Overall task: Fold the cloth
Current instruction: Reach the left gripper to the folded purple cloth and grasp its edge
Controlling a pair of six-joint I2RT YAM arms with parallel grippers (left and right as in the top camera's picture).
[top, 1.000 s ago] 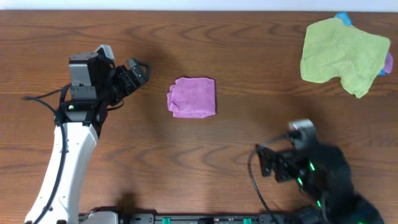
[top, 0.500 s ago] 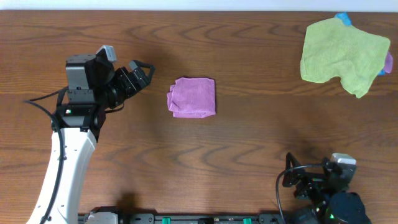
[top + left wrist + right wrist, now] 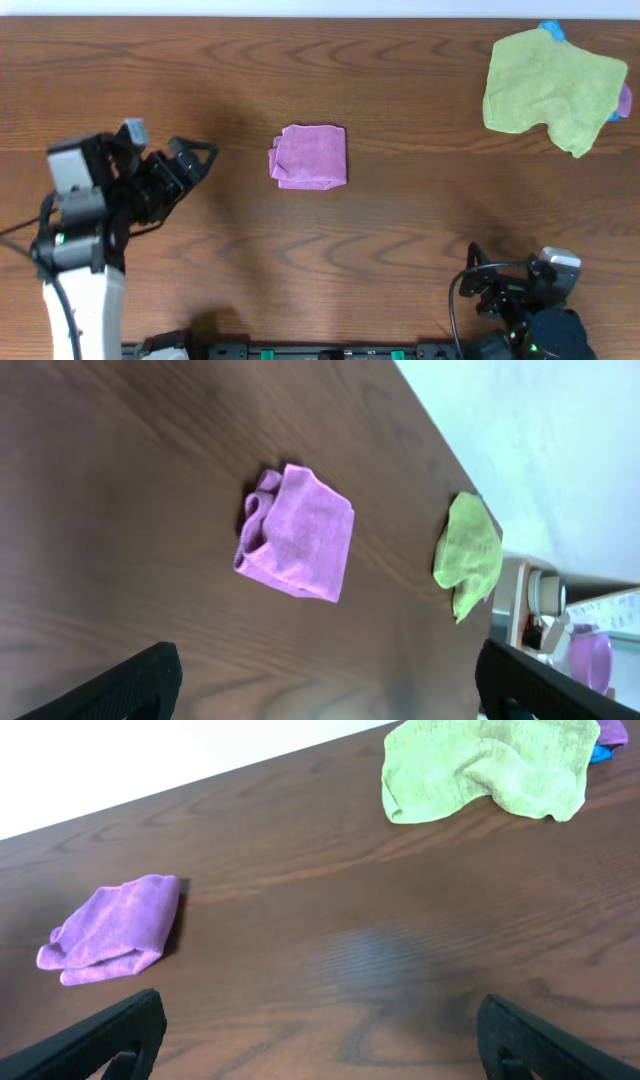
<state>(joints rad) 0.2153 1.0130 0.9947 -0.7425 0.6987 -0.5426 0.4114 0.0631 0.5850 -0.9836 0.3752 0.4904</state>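
Overhead view of a dark wooden table [image 3: 400, 220] with two robot arms. The purple cloth [image 3: 310, 156] lies near the middle of the table as a compact, roughly square bundle, layered edges bunched along its left side, touched by neither arm. It has not moved in the last second. The left gripper [image 3: 195, 165] has pulled back from just beside the cloth toward the near left corner and now sits well apart from it, jaws spread wide and holding nothing. The right gripper [image 3: 478, 290], also wide open and empty, has withdrawn to the near edge on the right and has stayed there. A larger light-green cloth [image 3: 548, 85] lies rumpled at the far right corner, with a small blue item [image 3: 551, 29] peeking out behind it. Though both arms are clear of the doubled-over cloth, the folding does not look finished.
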